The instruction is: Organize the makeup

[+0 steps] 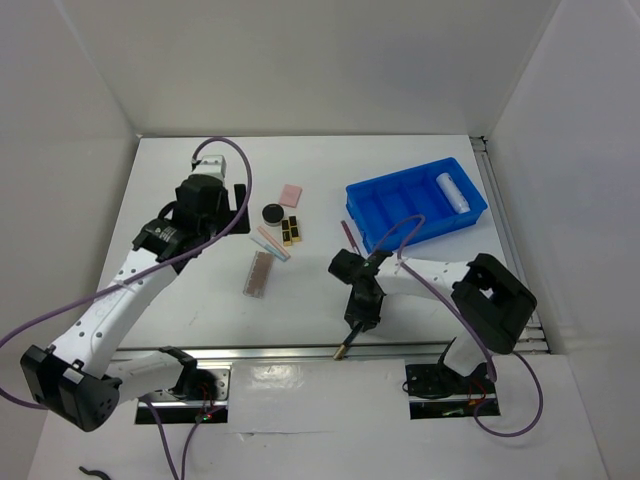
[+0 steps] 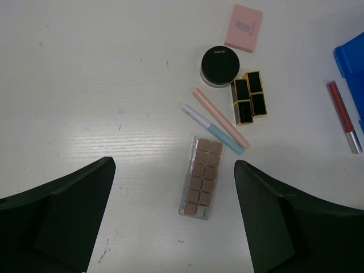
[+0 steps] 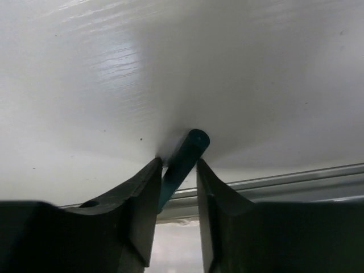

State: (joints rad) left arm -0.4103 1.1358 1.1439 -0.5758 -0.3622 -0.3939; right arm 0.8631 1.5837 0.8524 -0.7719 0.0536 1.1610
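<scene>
My right gripper (image 1: 362, 318) is closing on a dark teal pencil (image 3: 189, 149) at the table's near edge; the pencil's gold-tipped end (image 1: 341, 351) sticks out over the rail. My left gripper (image 1: 236, 212) is open and empty, hovering left of the makeup. In its wrist view the jaws (image 2: 174, 164) stand wide on either side of the brownish-pink palette (image 2: 202, 176). Beyond lie a pink pencil (image 2: 219, 116), a light blue pencil (image 2: 209, 127), two black-and-gold lipstick tubes, the round black compact (image 2: 220, 65), the pink square pad (image 2: 243, 28) and a red pencil (image 2: 343, 115). A white tube (image 1: 452, 191) lies in the tray.
The blue compartmented tray (image 1: 400, 173) stands at the back right, its corner showing in the left wrist view (image 2: 352, 57). A metal rail (image 1: 300, 352) runs along the table's near edge. White walls enclose the table on three sides.
</scene>
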